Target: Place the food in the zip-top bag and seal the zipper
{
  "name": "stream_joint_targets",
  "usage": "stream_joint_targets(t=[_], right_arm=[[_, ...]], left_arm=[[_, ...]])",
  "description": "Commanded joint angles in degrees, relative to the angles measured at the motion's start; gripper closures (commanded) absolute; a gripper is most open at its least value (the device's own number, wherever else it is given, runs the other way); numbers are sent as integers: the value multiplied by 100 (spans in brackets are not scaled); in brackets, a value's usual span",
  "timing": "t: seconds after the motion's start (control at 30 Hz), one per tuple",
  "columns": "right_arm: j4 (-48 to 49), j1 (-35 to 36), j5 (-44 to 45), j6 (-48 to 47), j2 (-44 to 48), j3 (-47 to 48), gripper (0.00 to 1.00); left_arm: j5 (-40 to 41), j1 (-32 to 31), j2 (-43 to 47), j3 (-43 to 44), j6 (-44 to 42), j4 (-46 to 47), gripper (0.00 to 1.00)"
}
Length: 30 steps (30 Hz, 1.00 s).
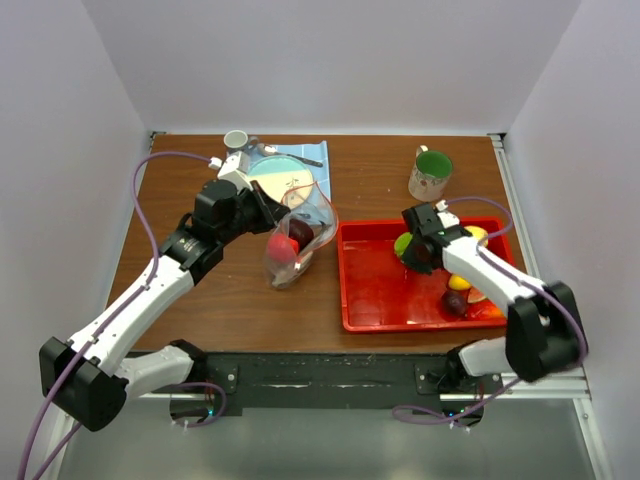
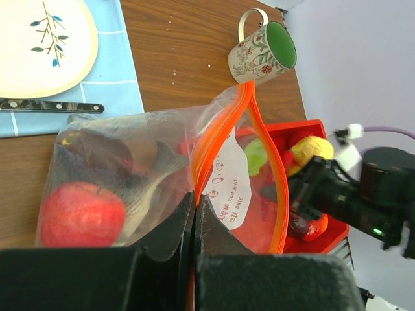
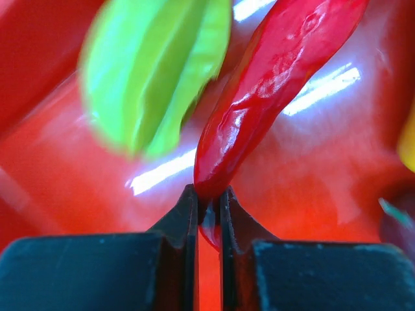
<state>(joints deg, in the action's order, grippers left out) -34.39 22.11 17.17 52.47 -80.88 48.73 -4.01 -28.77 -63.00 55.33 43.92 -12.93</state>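
Clear zip-top bag (image 2: 155, 139) mouth open, orange-red zipper (image 2: 281, 191) unsealed; red apple (image 2: 81, 214) inside. Chili (image 3: 259, 97), green fruit (image 3: 155, 71) in red tray (image 1: 380, 295).

The red chilli (image 3: 272, 84) is running off the right wrist view's top edge; the green piece (image 3: 155, 71) beside it is blurring. Crinkled zip-top bag (image 2: 155, 129) plastic is dimming a dark piece (image 2: 97, 150) inside.
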Motion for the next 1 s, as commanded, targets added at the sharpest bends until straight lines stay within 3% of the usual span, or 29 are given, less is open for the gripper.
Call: stream_joint_targets(t=[0.0,0.3,0.43,0.6,0.8,0.97], right_arm=[[-558,4,-530,-237,1325,-12,100],[-1262,13,-1652,-720,2568,347,100],[-1088,205,-2550,-957,2675,1232,100],[-1237,1339,-2762,-932,2060,2875,100],[-323,1718,-4133,-344,1611,3309,100],[737,1744,-5133,219,1312,3099,99]], left_arm=[[58,12,139,-22,73,246,100],[-21,3,-10,-66,143,370,100],[-30,3,-19,-84,143,379,100],[-12,3,-19,-49,152,353,100],[14,-5,-28,-5,160,300,100],[-3,-5,-19,57,196,291,100]])
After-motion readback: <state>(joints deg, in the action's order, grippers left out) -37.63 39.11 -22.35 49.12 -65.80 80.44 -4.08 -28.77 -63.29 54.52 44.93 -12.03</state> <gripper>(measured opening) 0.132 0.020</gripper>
